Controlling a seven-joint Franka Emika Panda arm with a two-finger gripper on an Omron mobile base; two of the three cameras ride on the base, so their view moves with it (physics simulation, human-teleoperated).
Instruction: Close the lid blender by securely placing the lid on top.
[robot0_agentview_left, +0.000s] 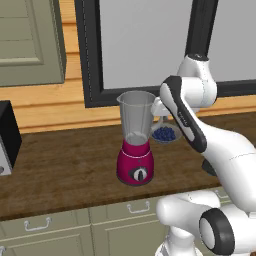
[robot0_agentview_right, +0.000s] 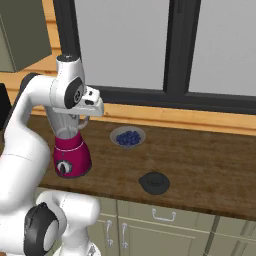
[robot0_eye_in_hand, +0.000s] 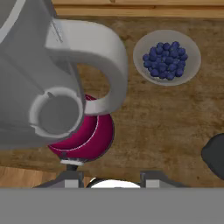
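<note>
Hand view first: gripper (robot0_eye_in_hand: 117, 178) hangs above the blender (robot0_eye_in_hand: 65, 100), looking almost straight down past the jar's handle; just the two dark fingertips (robot0_eye_in_hand: 70, 177) show at the bottom edge, nothing between them. They stand spread apart. In the right base view the hand sits level with the jar rim, beside it, empty as far as I can see.

Blender: magenta rounded base, glossy, silvery round dial on the front. Clear greyish jar tapers down to the base, rim open, thick looped handle on the side toward the bowl of blueberries (robot0_eye_in_hand: 166, 57). Tall and narrow; I judge it top-light but tippable if pushed from the side.

Lid (robot0_agentview_right: 154, 183): small, dark, round, low cap with a raised centre, lying flat on the table (robot0_agentview_right: 210, 160), well apart from the blender, on the near side past the bowl. Likely light and stiff, smooth plastic, so possibly slippery. Best hold, I think: pinch across the raised centre or across the rim from above, keeping it level for seating on the jar.

Table: dark brown wood grain, matte. Bowl: pale, shallow, smooth, near the jar's handle.
</note>
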